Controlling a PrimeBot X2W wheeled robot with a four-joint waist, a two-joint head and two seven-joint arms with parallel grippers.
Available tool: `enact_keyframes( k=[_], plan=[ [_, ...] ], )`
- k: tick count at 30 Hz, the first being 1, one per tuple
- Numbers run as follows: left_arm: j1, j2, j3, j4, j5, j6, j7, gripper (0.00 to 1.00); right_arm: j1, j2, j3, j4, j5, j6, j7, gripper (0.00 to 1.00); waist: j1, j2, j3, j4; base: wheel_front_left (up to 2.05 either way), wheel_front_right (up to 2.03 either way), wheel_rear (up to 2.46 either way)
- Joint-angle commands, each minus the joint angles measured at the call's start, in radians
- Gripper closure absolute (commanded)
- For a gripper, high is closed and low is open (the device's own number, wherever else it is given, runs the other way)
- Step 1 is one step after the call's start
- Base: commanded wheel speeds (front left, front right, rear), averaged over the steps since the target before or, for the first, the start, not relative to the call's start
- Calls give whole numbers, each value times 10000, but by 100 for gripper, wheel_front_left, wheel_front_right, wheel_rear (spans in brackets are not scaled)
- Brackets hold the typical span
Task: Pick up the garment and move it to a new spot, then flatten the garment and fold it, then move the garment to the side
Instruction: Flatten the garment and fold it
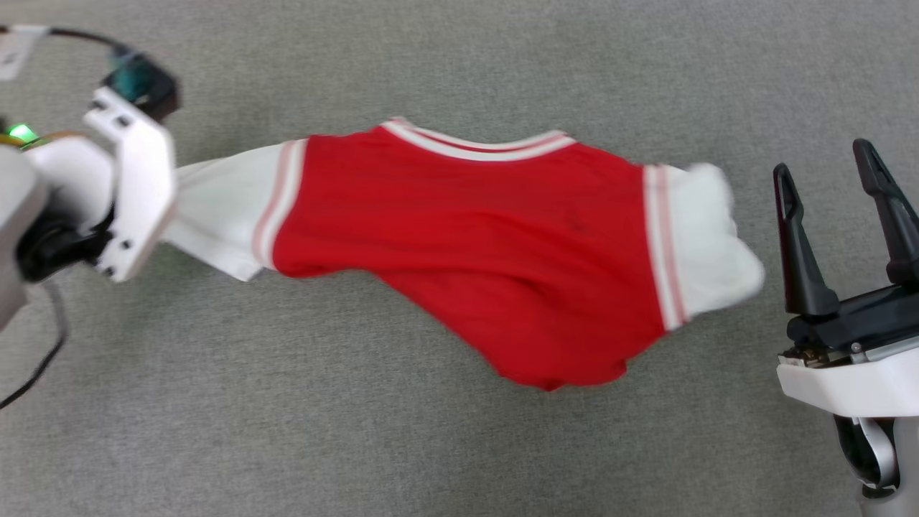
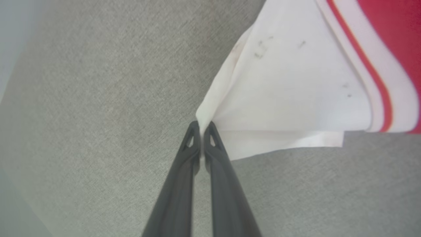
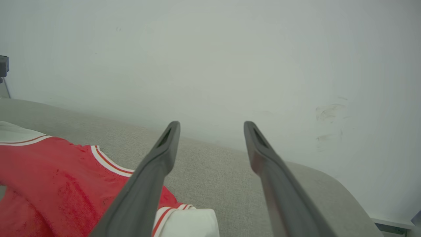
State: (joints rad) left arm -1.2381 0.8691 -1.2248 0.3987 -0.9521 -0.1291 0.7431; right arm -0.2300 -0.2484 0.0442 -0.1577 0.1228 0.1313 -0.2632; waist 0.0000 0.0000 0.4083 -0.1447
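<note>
The garment (image 1: 488,237) is a red shirt with white, striped-trim sleeves, stretched left to right across the grey surface with its plain side up. My left gripper (image 2: 202,126) is shut on the edge of its white left sleeve (image 2: 289,89), which pulls to a point at the fingertips. In the head view the left wrist (image 1: 136,187) sits at that sleeve's end and covers the fingers. My right gripper (image 1: 822,161) stands open just right of the other white sleeve (image 1: 711,237), with nothing between its fingers. The right wrist view has this gripper (image 3: 212,125) beside the garment (image 3: 49,177).
The grey fabric surface (image 1: 459,445) stretches all around the garment. Its far rounded edge (image 3: 312,171) meets a white wall (image 3: 210,59). A black cable (image 1: 43,359) hangs by my left arm.
</note>
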Motion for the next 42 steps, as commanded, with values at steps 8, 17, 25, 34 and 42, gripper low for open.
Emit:
enact_keyframes(
  k=[8,17,25,34,42],
  plan=[
    [1092,393,50,1228,-569,262,-569,100,89,-131,119,118,-79,-11,-22,0,0,0,-131,140,0,0,0],
    [414,256,423,1470,-411,249,-1435,0,242,-144,94,173,-116,-11,-22,0,0,0,-343,197,0,0,0],
    [74,504,228,1353,-579,139,-384,0,70,-174,251,44,-190,-11,-22,0,0,0,-112,6,0,0,0],
    [1153,358,128,1727,-1175,301,-316,0,-199,-156,268,-27,-228,-11,-22,0,0,0,320,-279,0,0,0],
    [1150,165,67,1856,-1228,163,-514,100,-737,-492,378,246,-366,-11,-22,0,0,0,139,-203,0,0,0]
  ],
)
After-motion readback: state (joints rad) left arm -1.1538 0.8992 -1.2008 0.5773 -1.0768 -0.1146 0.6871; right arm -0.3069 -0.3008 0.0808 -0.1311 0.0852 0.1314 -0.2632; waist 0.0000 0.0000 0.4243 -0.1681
